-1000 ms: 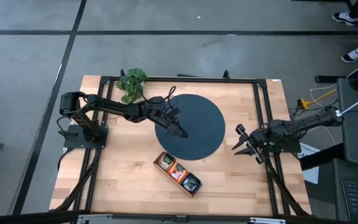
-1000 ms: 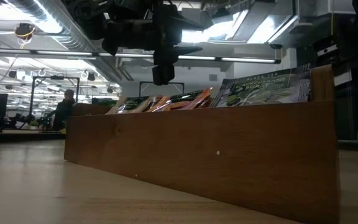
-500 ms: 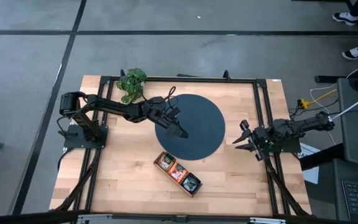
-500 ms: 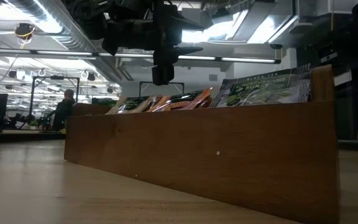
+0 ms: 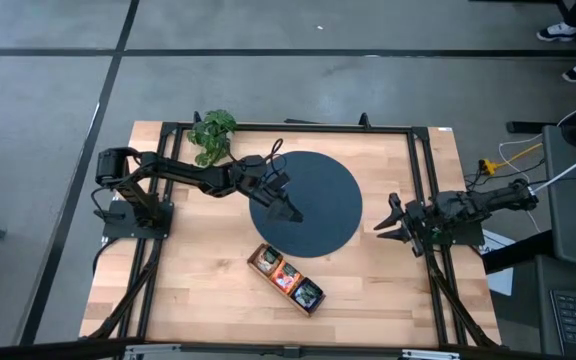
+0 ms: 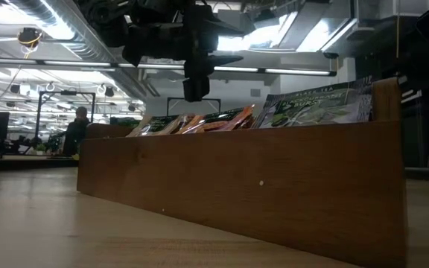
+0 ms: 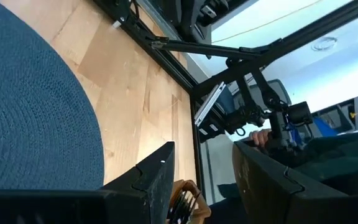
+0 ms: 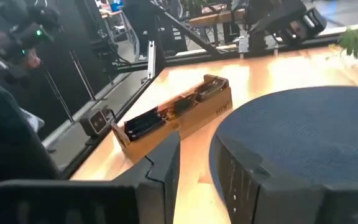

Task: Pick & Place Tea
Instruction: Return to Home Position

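Two dark arms are working over one wooden table [image 5: 198,290]. The left gripper [image 5: 290,211] is hanging above the single dark round mat [image 5: 333,195], close to its centre. Its two fingers are standing apart with nothing between them.

The right gripper [image 5: 386,218] is waiting just off the mat's 3 o'clock edge, near the table's right side. Its two fingers are also slightly apart and gripping nothing.

Every one of the tea sachets [image 5: 286,277] in view is sitting inside the one long wooden tray [image 6: 237,179]. The tray is lying at a slant on the table just past the mat's 6 o'clock edge, with its ends pointing to 10 and 4 o'clock.

Seen from above, the tray is showing three compartments:
- The 10 o'clock end is carrying beige-brown packets.
- The middle is carrying red-orange ones.
- The 4 o'clock end is carrying dark ones with green print.

From table height the sachets are standing on edge and leaning, their tops poking above the tray's wall. They are overlapping too closely for a count in any compartment.

One leafy green plant [image 5: 212,134] is sitting at the mat's 10 o'clock, beside the table's edge. One person [image 6: 74,132] is showing in the room beyond the table.
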